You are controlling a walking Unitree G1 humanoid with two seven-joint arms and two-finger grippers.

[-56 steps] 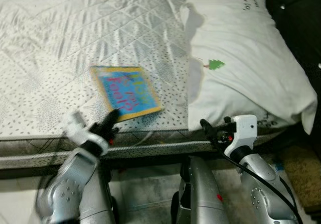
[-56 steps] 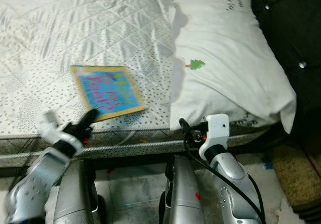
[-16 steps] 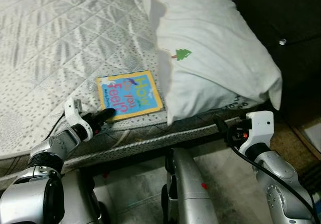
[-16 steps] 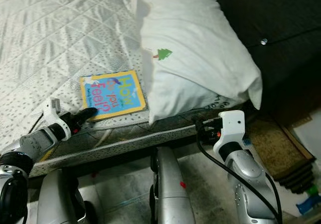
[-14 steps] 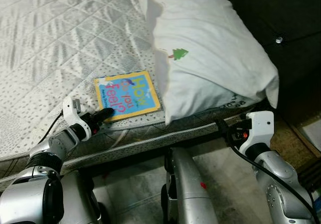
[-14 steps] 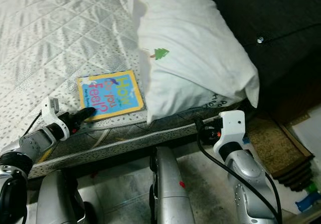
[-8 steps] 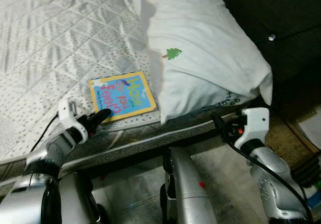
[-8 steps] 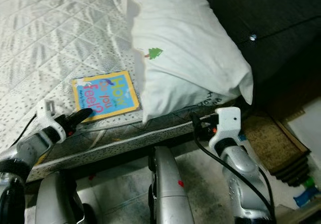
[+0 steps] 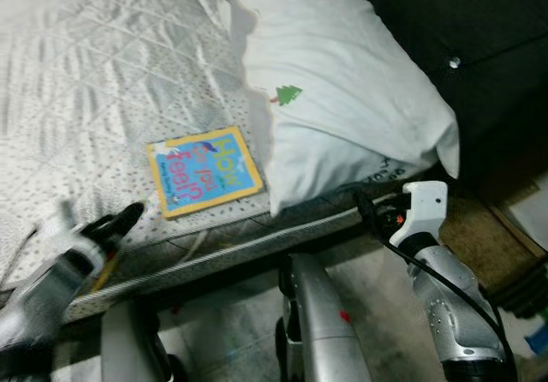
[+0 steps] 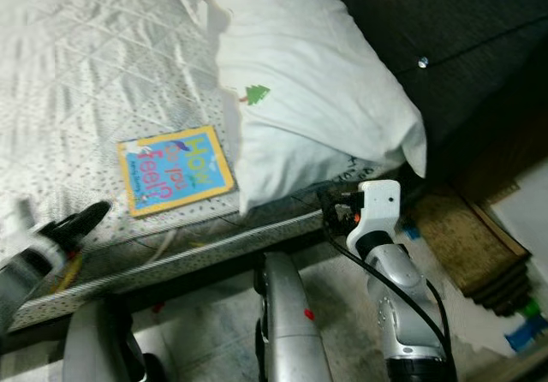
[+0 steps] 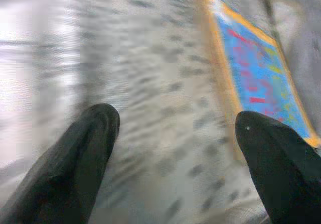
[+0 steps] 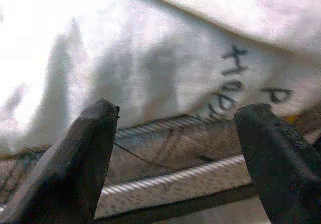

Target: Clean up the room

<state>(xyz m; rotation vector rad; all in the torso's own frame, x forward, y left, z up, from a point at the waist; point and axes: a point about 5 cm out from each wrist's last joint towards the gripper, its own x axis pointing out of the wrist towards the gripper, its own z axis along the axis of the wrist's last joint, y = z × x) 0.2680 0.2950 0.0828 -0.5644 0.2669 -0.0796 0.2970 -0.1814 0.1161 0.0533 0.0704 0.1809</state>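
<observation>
Left eye view gives me the layout: a picture book (image 9: 203,170) lies flat on the quilted bed (image 9: 94,82) near its front edge, just beside a big white pillow (image 9: 342,99) that rests against the dark tufted headboard (image 9: 479,48). My left gripper (image 9: 120,222) sits at the bed's edge, a little apart from the book's near corner, blurred but clearly not touching it. In the left wrist view its two black fingers (image 11: 80,163) are spread wide with only speckled sheet between them, and the book's orange border lies off toward one finger.

I judge the step in hand to be the left gripper's withdrawal from the book, now put down and let go. The next move, as I read it, calls for taking the left gripper further away from the book, leaving it lying by the pillow.

My right gripper (image 10: 330,204) is parked below the pillow by the mattress piping, fingers parted and holding nothing.

Writing: the cover reads "How do you feel?" in coloured letters on blue. The pillow carries a small green tree print (image 9: 286,95) and handwritten black marks, of which I can make out "HP" in the right wrist view.
</observation>
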